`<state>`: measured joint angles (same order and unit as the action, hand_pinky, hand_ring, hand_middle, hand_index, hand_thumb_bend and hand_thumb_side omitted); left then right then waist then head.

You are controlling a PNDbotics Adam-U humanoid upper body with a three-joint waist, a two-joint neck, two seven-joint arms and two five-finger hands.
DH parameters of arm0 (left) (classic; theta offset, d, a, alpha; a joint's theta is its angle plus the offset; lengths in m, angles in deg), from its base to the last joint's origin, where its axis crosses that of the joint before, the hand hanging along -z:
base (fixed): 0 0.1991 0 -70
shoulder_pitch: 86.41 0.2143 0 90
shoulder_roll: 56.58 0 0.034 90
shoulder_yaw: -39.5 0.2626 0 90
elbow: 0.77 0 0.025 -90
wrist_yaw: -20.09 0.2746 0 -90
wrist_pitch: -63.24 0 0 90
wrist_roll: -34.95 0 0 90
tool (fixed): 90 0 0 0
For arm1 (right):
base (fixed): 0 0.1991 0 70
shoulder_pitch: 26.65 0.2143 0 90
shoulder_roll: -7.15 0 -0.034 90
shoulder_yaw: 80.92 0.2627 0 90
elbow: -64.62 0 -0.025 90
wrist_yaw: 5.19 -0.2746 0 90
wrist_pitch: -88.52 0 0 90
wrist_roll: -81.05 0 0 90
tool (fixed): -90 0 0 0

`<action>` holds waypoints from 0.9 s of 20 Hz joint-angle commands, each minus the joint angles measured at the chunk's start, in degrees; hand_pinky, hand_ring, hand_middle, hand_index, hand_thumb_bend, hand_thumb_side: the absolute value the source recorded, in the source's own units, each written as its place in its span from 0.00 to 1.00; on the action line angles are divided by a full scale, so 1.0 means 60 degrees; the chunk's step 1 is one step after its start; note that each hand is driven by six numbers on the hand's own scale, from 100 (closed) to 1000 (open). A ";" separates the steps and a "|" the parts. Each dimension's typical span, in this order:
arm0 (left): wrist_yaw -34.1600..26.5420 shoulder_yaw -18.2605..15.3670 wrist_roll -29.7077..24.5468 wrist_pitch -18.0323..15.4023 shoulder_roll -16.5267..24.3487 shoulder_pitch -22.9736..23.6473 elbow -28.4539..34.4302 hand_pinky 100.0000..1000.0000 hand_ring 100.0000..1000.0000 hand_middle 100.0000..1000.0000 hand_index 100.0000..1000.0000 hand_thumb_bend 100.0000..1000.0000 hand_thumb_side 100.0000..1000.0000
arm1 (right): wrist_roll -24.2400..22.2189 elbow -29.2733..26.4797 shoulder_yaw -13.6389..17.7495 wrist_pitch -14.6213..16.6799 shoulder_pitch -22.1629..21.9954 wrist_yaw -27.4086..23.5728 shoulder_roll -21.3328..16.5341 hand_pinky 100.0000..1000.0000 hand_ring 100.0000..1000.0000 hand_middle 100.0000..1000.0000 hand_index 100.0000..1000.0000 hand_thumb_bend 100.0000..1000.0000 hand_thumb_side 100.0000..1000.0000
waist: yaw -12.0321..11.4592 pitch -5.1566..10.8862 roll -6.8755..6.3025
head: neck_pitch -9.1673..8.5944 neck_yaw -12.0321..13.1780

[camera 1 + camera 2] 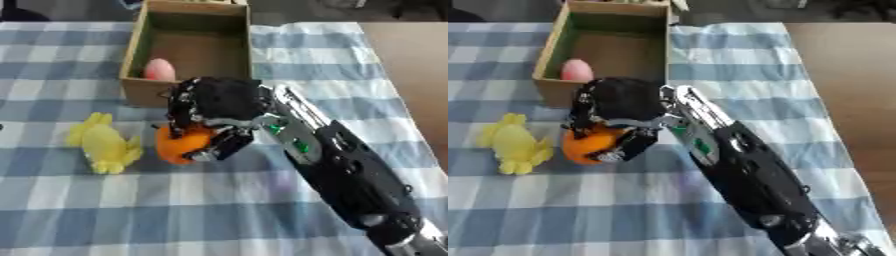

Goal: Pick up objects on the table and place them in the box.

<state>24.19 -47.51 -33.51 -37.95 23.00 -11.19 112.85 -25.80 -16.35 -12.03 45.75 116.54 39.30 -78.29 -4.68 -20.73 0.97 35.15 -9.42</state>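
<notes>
Nearest the camera, my right forearm runs up from the lower right corner across the blue-and-white checked tablecloth [79,210] to my right hand [214,112], whose fingers and thumb are curled down around an orange ball [179,142], gripping it from the right side. That ball sits low against the cloth just in front of the near wall of the cardboard box [136,95]; whether it has left the cloth I cannot tell. I judge this to be the grasping step: the ball is in my grip and already moving with my hand. Just beside it, to my left, a yellow soft toy [105,142] lies on the cloth, close to the ball but apart from it. Inside the box, a pink rounded thing [159,69] rests against the near left corner. My left hand shows in neither view. Next, I think, the move calls for lifting the ball high enough to clear the near wall, carrying it forward over the open box, and releasing it clear of the pink thing. Afterwards the yellow toy would remain to be fetched.
</notes>
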 commanded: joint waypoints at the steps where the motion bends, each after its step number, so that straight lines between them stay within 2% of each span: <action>1: 0.0033 -0.0033 -0.0013 0.0022 0.0113 -0.0041 0.0161 0.40 0.72 0.66 0.76 0.00 0.76 | -0.0340 -0.0460 0.0265 -0.0340 0.0408 -0.0862 -0.0237 0.63 0.49 0.17 0.30 0.00 0.11 | 0.0012 0.0265 -0.0039 | -0.0042 0.0047; 9: 0.0031 -0.0022 -0.0025 0.0027 0.0130 -0.0027 0.0161 0.40 0.72 0.66 0.76 0.00 0.75 | -0.1475 -0.0468 0.0723 -0.1271 0.1169 -0.2705 -0.0625 0.64 0.48 0.14 0.22 0.00 0.10 | 0.0030 0.0293 -0.0038 | 0.0000 0.0079; 15: 0.0022 -0.0005 -0.0042 0.0033 0.0126 -0.0029 0.0161 0.40 0.72 0.66 0.76 0.00 0.75 | -0.1718 -0.0263 0.1085 -0.1740 0.1778 -0.3437 -0.0695 0.63 0.48 0.14 0.20 0.00 0.08 | -0.0005 0.0283 -0.0041 | -0.0013 0.0070; 18: 0.0013 0.0012 -0.0063 0.0038 0.0131 -0.0026 0.0161 0.40 0.72 0.66 0.76 0.00 0.76 | -0.1724 0.0205 0.1314 -0.1991 0.2174 -0.3384 -0.0637 0.64 0.48 0.13 0.21 0.00 0.08 | -0.0020 0.0290 -0.0034 | -0.0015 0.0030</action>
<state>24.18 -47.50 -33.75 -37.71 23.01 -11.06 112.85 -36.07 -15.54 -5.33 34.35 128.06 19.46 -81.30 -4.73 -20.47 0.90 35.22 -9.20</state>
